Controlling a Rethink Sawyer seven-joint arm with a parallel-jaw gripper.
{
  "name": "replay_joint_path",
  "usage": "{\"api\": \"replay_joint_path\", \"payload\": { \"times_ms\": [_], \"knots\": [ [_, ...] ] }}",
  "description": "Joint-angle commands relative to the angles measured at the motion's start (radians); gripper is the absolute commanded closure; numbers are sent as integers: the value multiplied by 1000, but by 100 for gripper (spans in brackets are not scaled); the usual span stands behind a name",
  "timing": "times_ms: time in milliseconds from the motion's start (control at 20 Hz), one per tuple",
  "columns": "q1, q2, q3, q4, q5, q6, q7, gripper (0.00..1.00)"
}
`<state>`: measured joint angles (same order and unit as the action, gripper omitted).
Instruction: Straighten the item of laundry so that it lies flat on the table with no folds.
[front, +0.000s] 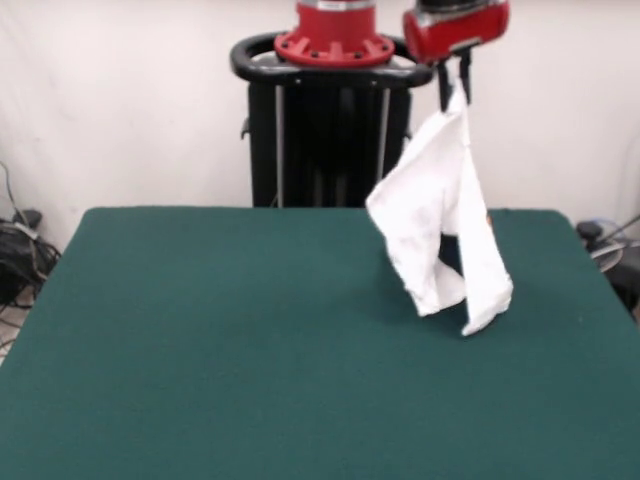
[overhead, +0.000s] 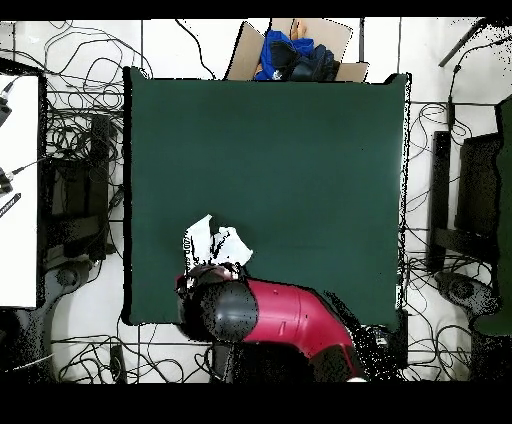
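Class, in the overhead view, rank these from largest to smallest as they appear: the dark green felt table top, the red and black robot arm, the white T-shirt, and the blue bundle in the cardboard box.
1. Dark green felt table top
2. Red and black robot arm, enlarged by nearness to the camera
3. White T-shirt and blue bundle: similar, not ranked; the shirt is partly hidden.

T-shirt (front: 445, 215) above table (front: 200, 340), under gripper (front: 455, 85)

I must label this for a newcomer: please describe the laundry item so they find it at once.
Start at the green table. Above its far edge a red gripper holds a white shirt, hanging crumpled, its lower end near the tabletop. It is the only cloth there.
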<state>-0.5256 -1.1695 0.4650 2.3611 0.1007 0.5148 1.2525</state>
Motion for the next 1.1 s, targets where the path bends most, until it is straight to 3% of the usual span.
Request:
{"api": "replay_joint_path", "payload": {
  "times_ms": [50, 250, 650, 1100],
  "knots": [
    [-38, 175, -83, -90, -84, 3, 130, 100],
    [-40, 252, -109, -174, -142, 81, 109, 100],
    [-85, 340, -77, -263, -167, 68, 65, 100],
    [-153, 357, -57, -325, -221, 147, -2, 100]
  ]
}}
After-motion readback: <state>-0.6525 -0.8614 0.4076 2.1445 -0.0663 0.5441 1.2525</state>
